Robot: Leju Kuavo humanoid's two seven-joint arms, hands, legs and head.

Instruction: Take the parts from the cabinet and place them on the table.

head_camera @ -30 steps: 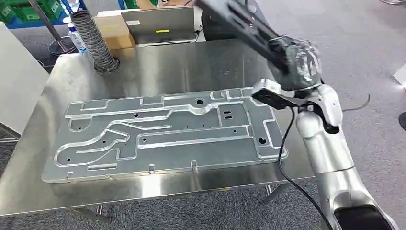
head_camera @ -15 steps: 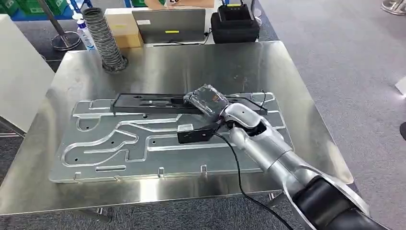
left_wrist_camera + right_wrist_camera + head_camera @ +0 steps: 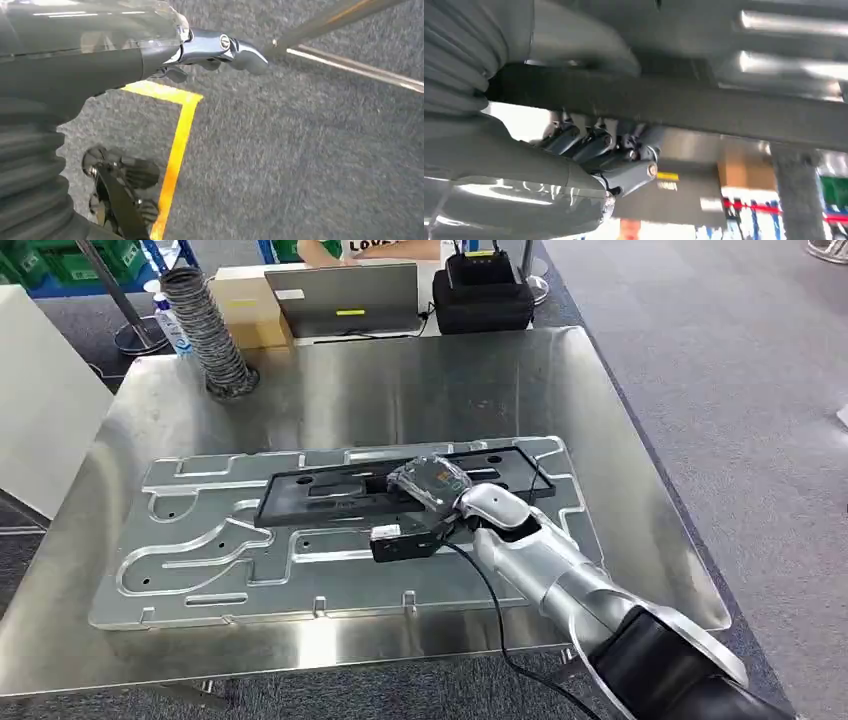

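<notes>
Gripping the black part (image 3: pixel 390 485), the right hand (image 3: pixel 432 480) has lowered it further onto the metal plate (image 3: pixel 200 540).

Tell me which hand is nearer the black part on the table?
Right. The right hand grips the black part over the metal plate; the left hand hangs over carpet beside the table.

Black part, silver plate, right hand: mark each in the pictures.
black part (image 3: pixel 330 490), head view, flat left half.
silver plate (image 3: pixel 200 560), head view, bare left area.
right hand (image 3: pixel 428 480), head view, back of hand.
</notes>
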